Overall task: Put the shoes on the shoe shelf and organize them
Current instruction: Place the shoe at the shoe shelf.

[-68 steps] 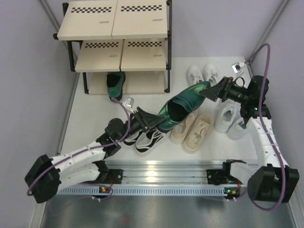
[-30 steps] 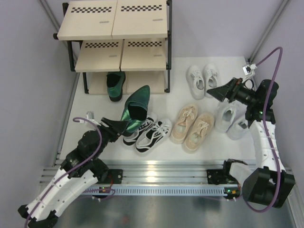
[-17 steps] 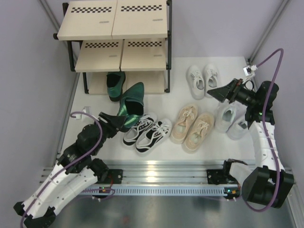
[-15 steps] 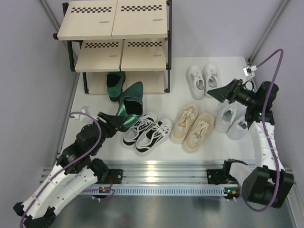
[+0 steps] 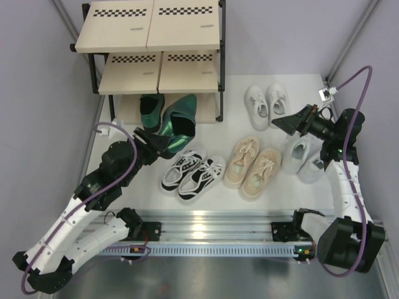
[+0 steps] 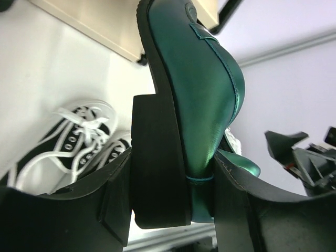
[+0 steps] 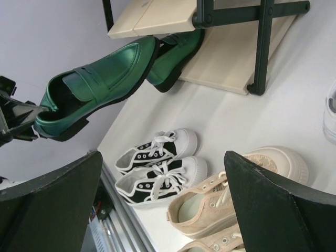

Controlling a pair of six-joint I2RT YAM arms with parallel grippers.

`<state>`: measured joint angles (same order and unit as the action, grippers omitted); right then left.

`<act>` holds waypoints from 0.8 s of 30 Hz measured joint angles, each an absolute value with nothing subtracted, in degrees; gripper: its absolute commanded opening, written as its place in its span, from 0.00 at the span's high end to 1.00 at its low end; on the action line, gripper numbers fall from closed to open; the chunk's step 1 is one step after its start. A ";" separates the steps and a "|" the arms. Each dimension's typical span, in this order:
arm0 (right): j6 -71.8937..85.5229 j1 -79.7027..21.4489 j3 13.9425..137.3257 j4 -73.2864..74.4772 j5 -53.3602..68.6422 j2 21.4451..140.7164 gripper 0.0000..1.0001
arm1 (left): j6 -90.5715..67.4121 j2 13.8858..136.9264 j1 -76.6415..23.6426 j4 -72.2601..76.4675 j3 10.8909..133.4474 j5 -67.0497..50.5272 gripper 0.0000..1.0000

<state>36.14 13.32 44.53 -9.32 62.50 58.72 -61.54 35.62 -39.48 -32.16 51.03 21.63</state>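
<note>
At eleven o'clock, by the shoe shelf (image 5: 129,76): left gripper (image 5: 153,143) clamps the heel of the green loafer (image 5: 179,121).
At three o'clock, right gripper (image 5: 292,121) spread, empty.

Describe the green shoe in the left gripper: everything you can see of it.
The held green shoe is a glossy, metallic dark green loafer, leather-like, with a strap across the top, a black sole and a blocky black heel. The left gripper is shut on its heel end. It hangs clear of the floor, toe pointing at the shoe shelf bottom tier, close beside its mate. Whether the two touch is unclear.
</note>
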 measured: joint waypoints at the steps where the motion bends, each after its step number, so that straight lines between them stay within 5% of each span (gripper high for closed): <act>1: 36.16 13.39 44.34 -9.58 62.61 58.70 0.00 | -61.43 36.84 -39.24 -32.08 52.38 20.03 1.00; 9: 37.01 14.20 43.48 -11.20 62.98 58.13 0.01 | -61.76 40.80 -34.24 -31.79 55.83 3.22 1.00; 19: 36.97 15.46 42.98 -11.31 63.64 56.99 0.01 | -73.78 44.62 -3.79 -15.09 46.04 -31.33 1.00; 24: 36.64 16.03 42.37 -11.33 63.92 56.69 0.01 | -77.23 43.16 -0.21 -7.66 43.72 -37.69 1.00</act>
<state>36.64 16.03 42.37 -11.33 63.92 56.69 -77.23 43.16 -0.21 -7.66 43.72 -37.69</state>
